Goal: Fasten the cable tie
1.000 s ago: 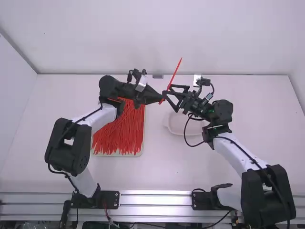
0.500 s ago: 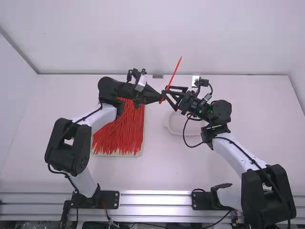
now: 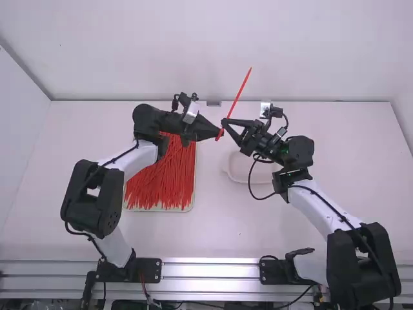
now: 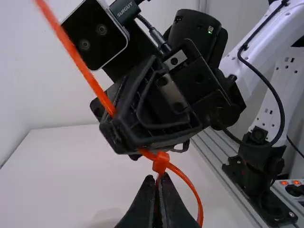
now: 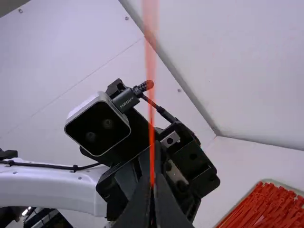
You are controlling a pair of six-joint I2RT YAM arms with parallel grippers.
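Below and behind the left pincer (image 3: 213, 134) lies a tray of spare red ties (image 3: 161, 181). That pincer is pinched fully together on the red cable tie (image 4: 178, 174), gripping just under its head (image 4: 160, 161), with an open loop (image 4: 195, 202) curving off beside the fingers. Almost tip to tip with it, the right pincer (image 3: 227, 123) is likewise closed, clamped on the tail (image 3: 237, 97), which sticks up beyond it. The tail looks threaded, so tightening is in hand. Next, the left pincer should open and let go of the tie while the right holds firm.
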